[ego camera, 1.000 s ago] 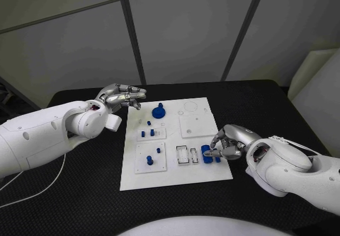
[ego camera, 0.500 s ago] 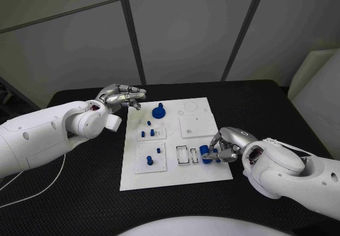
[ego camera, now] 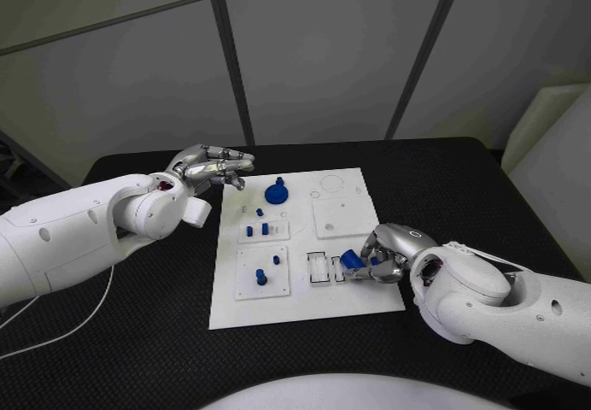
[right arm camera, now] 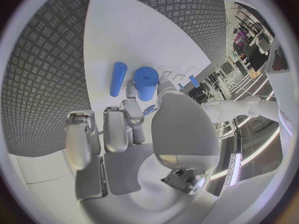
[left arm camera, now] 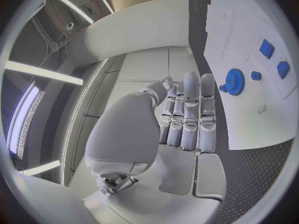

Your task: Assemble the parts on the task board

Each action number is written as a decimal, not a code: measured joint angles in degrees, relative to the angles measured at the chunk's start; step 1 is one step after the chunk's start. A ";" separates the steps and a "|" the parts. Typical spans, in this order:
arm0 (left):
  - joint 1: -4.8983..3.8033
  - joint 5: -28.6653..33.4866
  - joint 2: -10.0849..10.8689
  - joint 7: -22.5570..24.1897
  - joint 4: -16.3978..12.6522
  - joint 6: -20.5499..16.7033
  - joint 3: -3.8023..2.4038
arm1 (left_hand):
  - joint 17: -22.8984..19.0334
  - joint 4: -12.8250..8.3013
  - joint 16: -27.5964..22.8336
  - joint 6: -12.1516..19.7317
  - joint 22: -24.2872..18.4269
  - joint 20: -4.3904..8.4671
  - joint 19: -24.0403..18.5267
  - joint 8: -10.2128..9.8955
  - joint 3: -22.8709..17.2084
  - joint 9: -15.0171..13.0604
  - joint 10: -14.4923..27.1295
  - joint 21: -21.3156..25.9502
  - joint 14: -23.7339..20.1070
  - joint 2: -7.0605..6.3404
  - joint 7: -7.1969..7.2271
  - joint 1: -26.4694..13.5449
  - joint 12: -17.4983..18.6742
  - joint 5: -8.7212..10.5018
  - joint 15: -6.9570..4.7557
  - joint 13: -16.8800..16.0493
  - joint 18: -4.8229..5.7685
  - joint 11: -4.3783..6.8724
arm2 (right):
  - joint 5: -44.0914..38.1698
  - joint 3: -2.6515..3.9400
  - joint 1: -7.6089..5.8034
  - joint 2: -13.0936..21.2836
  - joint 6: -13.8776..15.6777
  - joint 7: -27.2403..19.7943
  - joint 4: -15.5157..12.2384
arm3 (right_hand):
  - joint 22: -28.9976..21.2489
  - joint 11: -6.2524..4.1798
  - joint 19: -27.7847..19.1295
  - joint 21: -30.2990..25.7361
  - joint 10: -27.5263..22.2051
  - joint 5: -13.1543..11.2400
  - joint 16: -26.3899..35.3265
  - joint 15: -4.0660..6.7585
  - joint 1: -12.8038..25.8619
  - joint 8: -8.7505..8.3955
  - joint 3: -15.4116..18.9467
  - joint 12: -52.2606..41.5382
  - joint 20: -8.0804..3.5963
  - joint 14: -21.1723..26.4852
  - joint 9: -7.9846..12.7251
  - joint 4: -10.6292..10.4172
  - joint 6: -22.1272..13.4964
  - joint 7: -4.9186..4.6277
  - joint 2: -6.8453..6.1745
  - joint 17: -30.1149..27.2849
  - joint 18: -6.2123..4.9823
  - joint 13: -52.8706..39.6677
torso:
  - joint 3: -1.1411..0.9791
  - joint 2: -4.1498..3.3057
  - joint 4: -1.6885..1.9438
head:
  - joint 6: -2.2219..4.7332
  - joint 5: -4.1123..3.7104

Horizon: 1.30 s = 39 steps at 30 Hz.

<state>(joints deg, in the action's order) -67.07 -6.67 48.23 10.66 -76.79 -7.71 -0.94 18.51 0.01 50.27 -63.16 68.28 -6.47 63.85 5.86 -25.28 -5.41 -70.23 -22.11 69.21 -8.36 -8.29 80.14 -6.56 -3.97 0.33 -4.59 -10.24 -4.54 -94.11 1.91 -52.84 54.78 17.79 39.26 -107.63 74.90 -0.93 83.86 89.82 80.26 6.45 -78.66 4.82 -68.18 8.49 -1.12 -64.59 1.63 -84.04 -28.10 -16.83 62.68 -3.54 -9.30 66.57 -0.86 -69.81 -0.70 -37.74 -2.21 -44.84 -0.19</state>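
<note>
Head view: right hand rests at the task board's right edge, fingers seemingly pinching a blue part just beside a clear slot. Left hand, fingers curled empty, hovers well apart, off the board's far-left corner.

Left hand raised, fingers curled in, holding nothing. Right hand low, fingers pinching a small blue part.
</note>
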 measured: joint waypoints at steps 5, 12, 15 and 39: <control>0.00 0.00 0.08 -0.07 -0.10 0.05 0.00 | 0.00 0.00 0.00 0.00 0.00 0.00 0.00 0.00 0.00 0.00 0.00 0.00 0.00 0.00 0.00 0.00 0.00 0.00 0.00 0.00 0.00 0.00 | -0.44 0.03 0.18 -0.75 0.49 0.13 0.27 | 0.00 0.00 0.00 0.00 0.00 0.30 0.00 0.00 -0.54 -0.26 -0.08 -0.31 0.00 0.00 -0.50 0.08 0.03 -0.03 0.54 -0.04 0.00 -0.42 | 0.01 0.01 0.00 | -0.04 0.07; 0.00 0.00 0.33 -0.11 -0.19 0.11 0.00 | 0.00 0.00 0.00 0.00 -0.01 0.00 0.00 0.00 0.00 0.01 0.11 0.00 0.00 0.00 0.00 0.01 0.20 0.00 0.00 0.01 0.00 -0.10 | -0.55 -0.24 0.63 -0.11 2.60 0.38 -0.71 | 0.00 -0.72 0.21 0.00 1.14 6.45 -0.25 0.05 -1.59 -0.17 -0.74 -2.40 -0.20 0.05 -2.46 0.21 0.80 0.86 1.59 0.73 0.00 -2.26 | -0.02 0.06 -0.01 | 0.07 0.24; 0.01 0.00 0.41 -0.13 -0.21 0.12 0.00 | 0.01 0.00 0.00 0.00 -0.08 0.00 0.00 0.00 0.00 0.01 0.21 0.00 0.00 0.00 0.00 0.01 0.20 0.00 0.00 0.01 0.00 -0.21 | -0.45 -0.39 0.83 0.71 4.22 0.48 -1.86 | 0.00 -0.75 0.21 0.00 1.16 6.82 -0.38 0.32 -1.80 0.17 -0.75 -2.59 -0.20 0.09 -3.19 0.22 1.31 1.00 1.79 1.05 0.00 -2.65 | -0.04 0.07 -0.06 | 0.17 0.29; 0.14 0.00 0.12 -0.25 -0.26 0.39 0.00 | 0.02 0.00 0.00 0.00 -0.07 0.00 0.00 0.00 0.00 0.02 0.21 0.00 0.00 0.00 0.00 0.01 0.20 0.00 0.00 0.02 0.00 -0.20 | 4.19 -0.32 0.79 -2.51 11.09 0.66 -3.40 | 0.00 -1.02 0.20 0.00 1.43 10.86 -0.38 0.82 1.66 0.26 -0.66 -1.67 -0.62 0.00 -7.27 -0.17 2.20 1.52 2.61 0.75 0.00 -2.38 | 0.09 -0.02 0.08 | 0.46 0.38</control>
<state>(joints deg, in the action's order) -66.93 -6.67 48.35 10.42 -77.05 -7.32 -0.94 18.53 0.00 50.27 -63.16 68.21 -6.47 63.85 5.86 -25.28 -5.39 -70.03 -22.11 69.21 -8.36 -8.29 80.15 -6.36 -3.97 0.33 -4.57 -10.24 -4.75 -89.92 1.60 -52.05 52.28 28.88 39.92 -111.04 74.90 -1.95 84.06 89.82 81.69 17.31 -79.04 5.64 -66.52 8.75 -1.78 -66.26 1.01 -84.04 -35.37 -17.00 64.88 -2.02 -6.69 67.32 -0.86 -72.18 -0.61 -37.75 -2.14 -44.37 0.19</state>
